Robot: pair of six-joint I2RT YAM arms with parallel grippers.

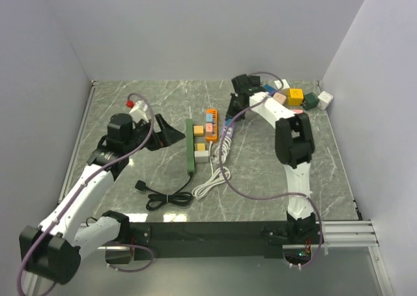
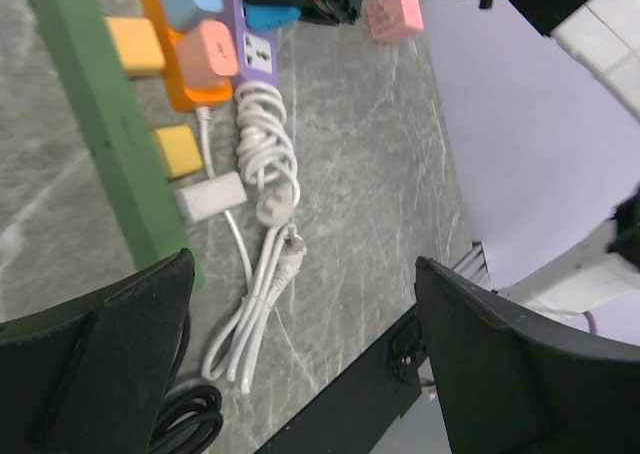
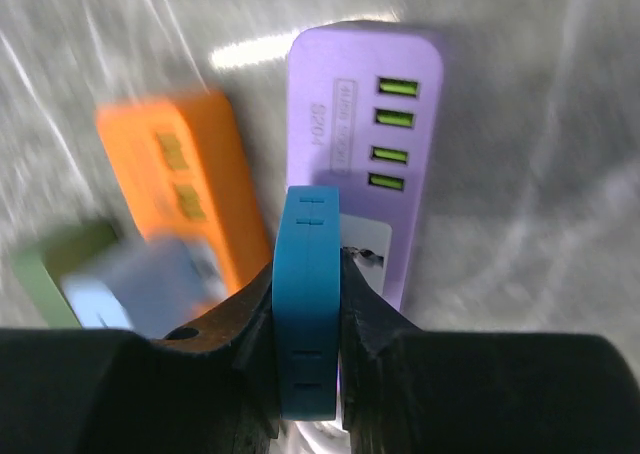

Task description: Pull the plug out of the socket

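Showed the blue plug (image 3: 308, 236) edge-on from the right wrist, with its long axis running up the frame, parallel to the length of the purple socket strip (image 3: 372, 114). Pointed its far end toward the strip's four green USB ports (image 3: 392, 134). Sat directly over the strip's white socket face, close beside the orange strip (image 3: 185, 169); could not tell whether the pins were seated. Was clamped across its two broad flanks by the right claw (image 3: 307, 309), closed tight on it, with the near part buried between the fingers and the far part standing proud of the tips. Carried moulded ribs and a small cross mark but no readable wording. Read, beside the USB ports, what looked like "S204", plus a boxed line too small to make out.

From above, placed the right claw at the far end of the purple socket strip, mid-table (image 1: 332, 172), to the right of the green strip (image 1: 190, 146). Found the left claw (image 2: 303, 274) gaping wide and gripping nothing, with the coiled white cord (image 2: 265, 164) in view between its fingers.
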